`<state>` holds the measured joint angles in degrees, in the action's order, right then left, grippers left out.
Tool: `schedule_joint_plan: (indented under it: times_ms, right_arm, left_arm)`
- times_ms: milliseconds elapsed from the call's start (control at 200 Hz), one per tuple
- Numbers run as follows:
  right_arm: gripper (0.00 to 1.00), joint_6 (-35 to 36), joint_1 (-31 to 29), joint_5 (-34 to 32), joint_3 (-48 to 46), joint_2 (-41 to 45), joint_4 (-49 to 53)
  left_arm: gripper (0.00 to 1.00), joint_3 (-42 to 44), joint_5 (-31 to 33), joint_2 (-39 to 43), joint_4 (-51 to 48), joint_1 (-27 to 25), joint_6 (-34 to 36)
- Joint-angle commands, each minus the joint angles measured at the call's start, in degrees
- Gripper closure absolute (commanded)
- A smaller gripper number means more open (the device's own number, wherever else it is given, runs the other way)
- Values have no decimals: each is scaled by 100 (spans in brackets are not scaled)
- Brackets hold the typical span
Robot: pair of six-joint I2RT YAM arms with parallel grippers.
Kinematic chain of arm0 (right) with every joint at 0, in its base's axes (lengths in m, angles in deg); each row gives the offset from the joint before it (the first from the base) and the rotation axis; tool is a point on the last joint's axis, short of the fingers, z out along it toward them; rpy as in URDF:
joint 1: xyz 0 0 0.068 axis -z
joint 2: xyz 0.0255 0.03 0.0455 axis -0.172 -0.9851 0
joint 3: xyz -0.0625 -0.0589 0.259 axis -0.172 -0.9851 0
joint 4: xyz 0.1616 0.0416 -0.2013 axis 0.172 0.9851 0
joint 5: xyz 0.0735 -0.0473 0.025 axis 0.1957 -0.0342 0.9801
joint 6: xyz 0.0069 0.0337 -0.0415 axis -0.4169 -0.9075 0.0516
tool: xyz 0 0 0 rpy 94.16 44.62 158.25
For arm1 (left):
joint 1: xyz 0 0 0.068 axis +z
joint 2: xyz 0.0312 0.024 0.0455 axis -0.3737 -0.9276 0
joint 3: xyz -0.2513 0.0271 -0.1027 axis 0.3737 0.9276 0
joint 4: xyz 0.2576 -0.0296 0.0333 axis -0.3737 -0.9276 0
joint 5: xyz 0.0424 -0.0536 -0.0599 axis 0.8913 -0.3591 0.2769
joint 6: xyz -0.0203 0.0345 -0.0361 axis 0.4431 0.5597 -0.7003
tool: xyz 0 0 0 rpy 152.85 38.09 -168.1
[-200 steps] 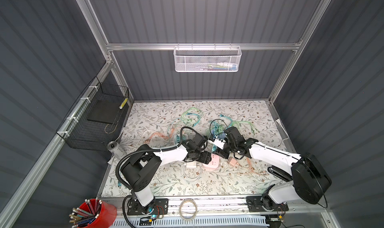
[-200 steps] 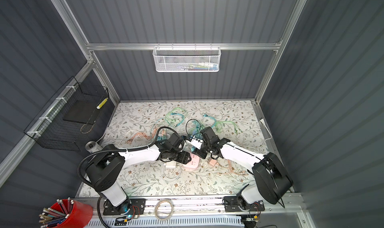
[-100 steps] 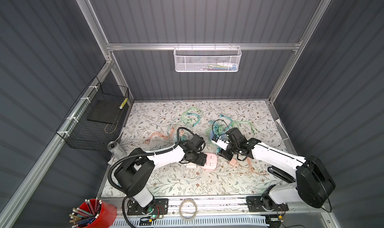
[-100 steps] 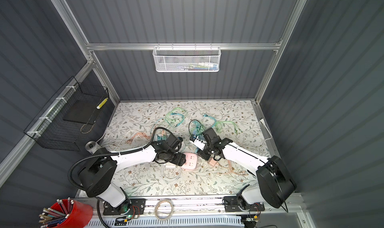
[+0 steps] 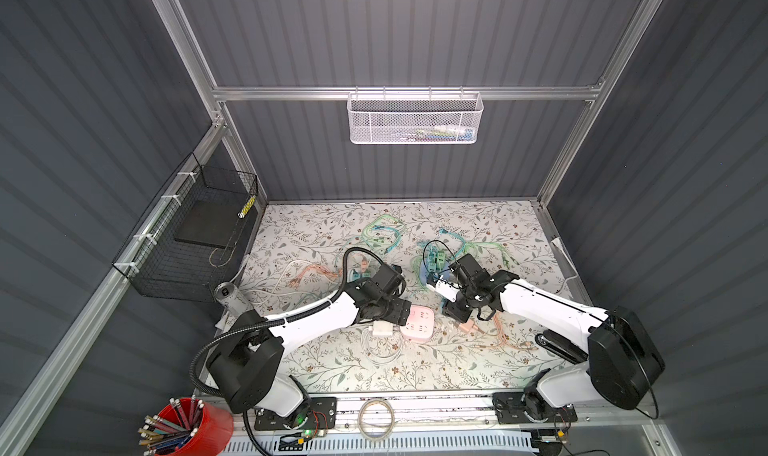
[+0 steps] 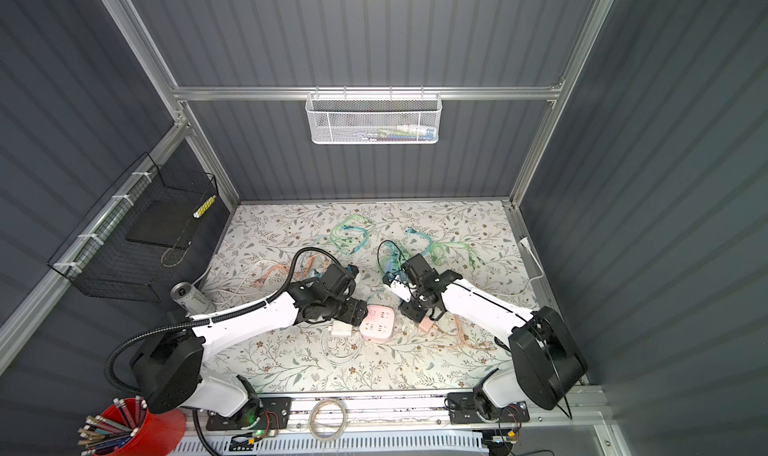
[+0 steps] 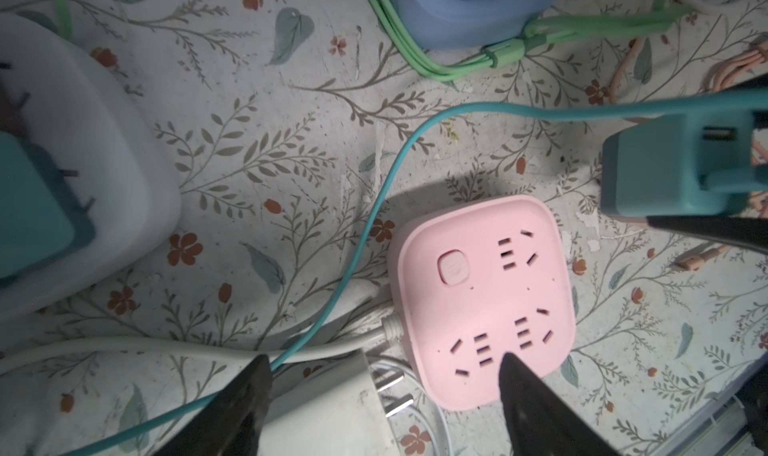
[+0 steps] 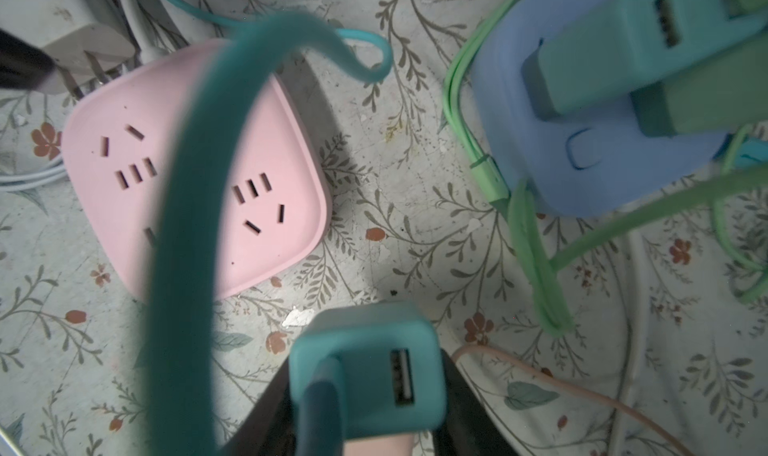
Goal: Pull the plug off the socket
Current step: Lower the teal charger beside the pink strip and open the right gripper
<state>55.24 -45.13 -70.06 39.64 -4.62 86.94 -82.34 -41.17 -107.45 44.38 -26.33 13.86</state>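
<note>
The pink socket [image 5: 419,323] [image 6: 377,323] [image 7: 482,300] [image 8: 270,225] lies flat on the floral mat with all of its holes empty. My right gripper [image 8: 365,395] [image 5: 456,310] [image 6: 412,310] is shut on a teal plug [image 8: 365,362] [image 7: 665,171], held in the air clear of the socket. The plug's teal cable [image 8: 183,208] loops across the socket. At the socket's other edge my left gripper [image 7: 382,375] [image 5: 401,312] [image 6: 357,310] is open. A white plug [image 7: 332,408] [image 5: 382,329] lies on the mat between its fingers, prongs bare.
A blue socket cube [image 8: 582,163] [image 7: 457,13] with teal and green plugs in it stands just behind. A pink adaptor [image 5: 469,327] lies under my right gripper. Green, teal and pink cables [image 5: 382,233] are spread over the back and right of the mat.
My left gripper's jaws have spread wider around the white plug. My right gripper, still shut on the teal plug, has shifted a little to the right, away from the pink socket.
</note>
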Motion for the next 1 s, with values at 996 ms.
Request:
schedule_joint_plan:
  times_ms: [996]
  right_arm:
    - [37,-62,-196,-53,436,-314,191]
  left_arm:
    - [13,124,357,424,-264,190,46]
